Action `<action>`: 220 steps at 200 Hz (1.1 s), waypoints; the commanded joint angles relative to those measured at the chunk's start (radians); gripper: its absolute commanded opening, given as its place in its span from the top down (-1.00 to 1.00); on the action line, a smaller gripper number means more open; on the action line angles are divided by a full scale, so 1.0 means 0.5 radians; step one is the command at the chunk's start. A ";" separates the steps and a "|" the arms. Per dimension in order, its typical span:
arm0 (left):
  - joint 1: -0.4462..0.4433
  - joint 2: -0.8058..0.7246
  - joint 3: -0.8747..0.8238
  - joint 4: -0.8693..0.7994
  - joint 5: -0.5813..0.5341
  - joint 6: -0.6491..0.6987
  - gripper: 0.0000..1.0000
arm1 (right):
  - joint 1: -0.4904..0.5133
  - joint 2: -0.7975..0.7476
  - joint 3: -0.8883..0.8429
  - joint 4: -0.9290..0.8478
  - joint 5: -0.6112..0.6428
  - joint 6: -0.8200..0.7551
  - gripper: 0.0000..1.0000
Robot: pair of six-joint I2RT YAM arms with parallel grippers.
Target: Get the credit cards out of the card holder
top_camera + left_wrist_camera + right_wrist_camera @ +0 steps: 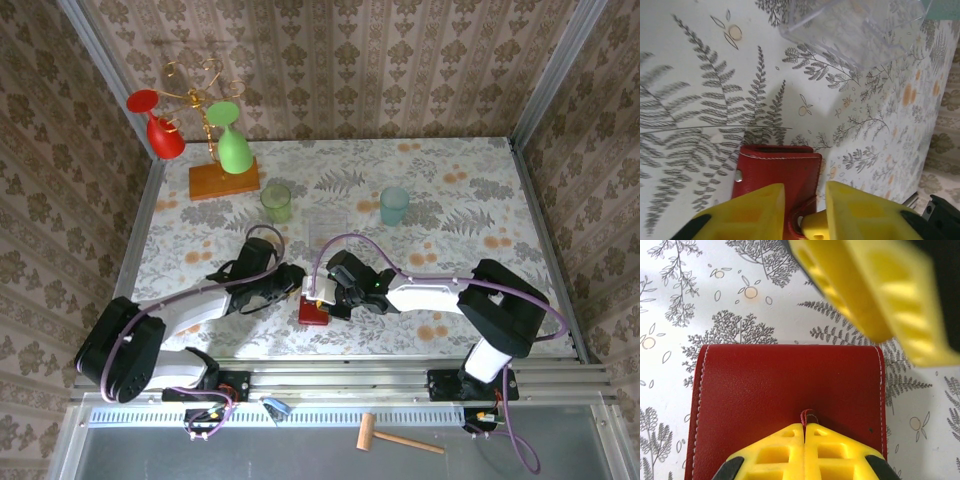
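Seen from my remote station: the red card holder (785, 390), edged in white stitching, lies on a tabletop (470, 190) of white printed with grey ferns and orange fruit. The right gripper (804, 429) and left gripper (804, 192) show bright yellow. Toward the far-left corner, a red glass (160, 125) and a green glass (233, 145) hang from a gold rack (195, 85) on an orange-brown base (224, 181). A pale green cup (276, 203) and a teal cup (394, 206) flank a clear box (855, 30). The wallpaper (400, 60) is beige damask.

Floral table (450, 200) with red card holder (313, 312)
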 commanded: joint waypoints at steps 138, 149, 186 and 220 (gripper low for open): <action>-0.105 0.248 -0.211 0.305 -0.002 -0.243 0.94 | 0.069 -0.102 -0.271 0.685 0.279 0.308 1.00; -0.103 0.252 -0.222 0.310 -0.008 -0.246 0.95 | 0.084 -0.103 -0.285 0.721 0.333 0.316 1.00; -0.101 0.264 -0.223 0.307 -0.015 -0.239 0.97 | 0.124 -0.124 -0.322 0.757 0.434 0.373 1.00; -0.102 0.300 -0.238 0.340 -0.012 -0.246 0.98 | 0.158 -0.155 -0.395 0.823 0.543 0.492 1.00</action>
